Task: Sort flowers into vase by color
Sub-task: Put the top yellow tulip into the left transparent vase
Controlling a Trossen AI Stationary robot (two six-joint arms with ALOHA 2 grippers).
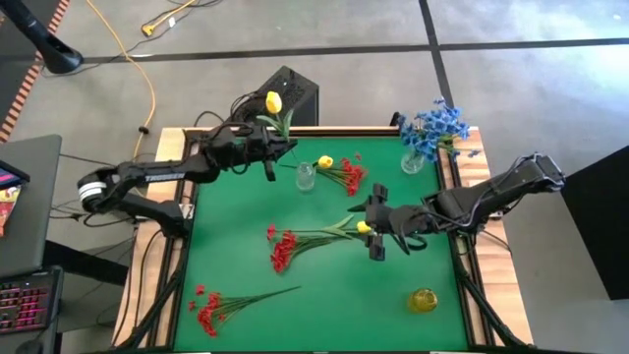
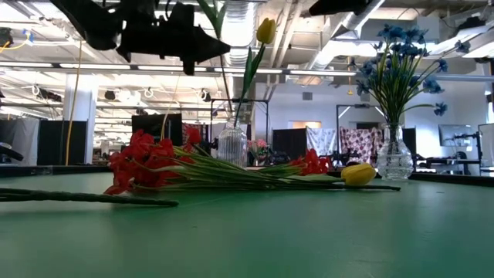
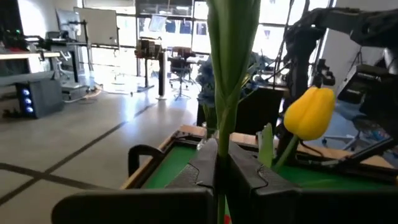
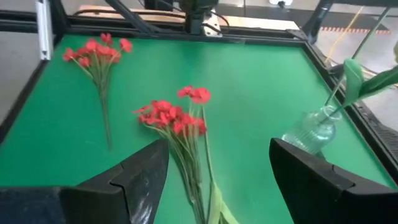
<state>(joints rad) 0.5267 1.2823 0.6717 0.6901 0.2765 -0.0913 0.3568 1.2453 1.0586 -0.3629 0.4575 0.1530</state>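
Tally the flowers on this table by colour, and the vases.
Yellow tulips: 3, one of them in the left gripper
Red bunches: 3
Blue bunch: 1, standing in a vase
Glass vases: 3, one of them yellowish
Total: 10

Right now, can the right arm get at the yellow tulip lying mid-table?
Probably yes. The right gripper hangs open almost over the yellow tulip, and nothing blocks it from above. Red sprigs lie close alongside, so a clean pick needs care. The left gripper is far off, shut on another tulip.
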